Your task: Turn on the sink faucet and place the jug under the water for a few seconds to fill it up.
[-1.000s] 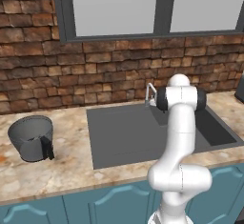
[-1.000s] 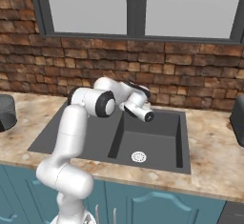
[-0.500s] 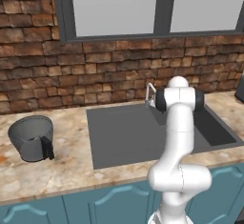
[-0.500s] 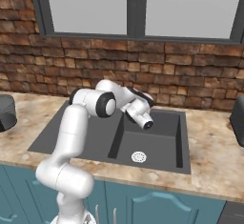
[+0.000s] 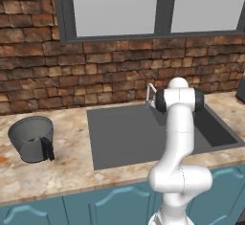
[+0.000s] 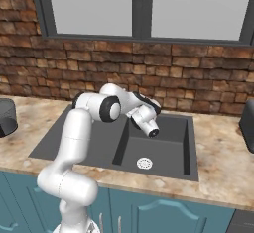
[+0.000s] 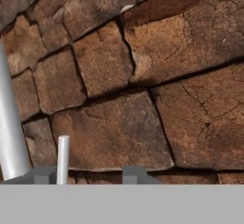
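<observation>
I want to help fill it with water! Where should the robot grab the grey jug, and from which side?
Probably best by its black side handle. The jug stands upright on the counter left of the sink, its handle facing the front edge. Coming from the front, level with the handle, the fingers could close around that narrow strip; the round body looks too wide for them.

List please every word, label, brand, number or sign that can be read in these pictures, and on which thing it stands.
None: no readable text appears anywhere.
The jug, the sink faucet, the sink, the brick wall, the window and the blue cabinet doors are all plain, with no letters, numbers or signs.
</observation>
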Robot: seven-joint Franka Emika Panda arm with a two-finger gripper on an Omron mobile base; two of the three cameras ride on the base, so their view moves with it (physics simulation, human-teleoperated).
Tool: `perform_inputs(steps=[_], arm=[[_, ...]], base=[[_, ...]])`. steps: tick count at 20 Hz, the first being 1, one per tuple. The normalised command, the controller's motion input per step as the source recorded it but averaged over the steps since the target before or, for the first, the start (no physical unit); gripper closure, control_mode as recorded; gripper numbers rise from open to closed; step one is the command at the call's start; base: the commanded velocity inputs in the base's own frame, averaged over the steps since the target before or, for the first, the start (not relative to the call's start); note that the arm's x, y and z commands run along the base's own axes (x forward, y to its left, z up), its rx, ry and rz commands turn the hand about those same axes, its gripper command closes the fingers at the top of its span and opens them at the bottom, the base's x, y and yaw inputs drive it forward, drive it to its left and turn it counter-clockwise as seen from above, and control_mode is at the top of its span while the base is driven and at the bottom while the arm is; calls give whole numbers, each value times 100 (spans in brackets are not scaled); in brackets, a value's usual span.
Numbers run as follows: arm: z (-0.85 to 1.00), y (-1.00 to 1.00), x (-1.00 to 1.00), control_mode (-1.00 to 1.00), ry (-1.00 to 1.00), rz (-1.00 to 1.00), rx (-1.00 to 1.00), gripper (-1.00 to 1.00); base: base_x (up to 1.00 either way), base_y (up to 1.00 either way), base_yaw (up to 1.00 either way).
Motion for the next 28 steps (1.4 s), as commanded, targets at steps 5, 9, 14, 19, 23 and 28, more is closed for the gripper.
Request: perform_inputs(steps=[5,9,14,19,23,28], arm=[[-37,-62,0,-100,35,-21,10,100],[-39,-63,0,-100,39,-23,12,100],[-40,-59,0,-100,39,-23,13,100],[-37,-54,0,-100,40,-24,15,100],[-9,-29,-8,-100,21,-17,11,-100],[2,-13,-73,-100,-7,-11,2,-100]], base=[[0,0,0],[0,0,0],[0,0,0],[0,0,0],[0,0,0],[0,0,0]])
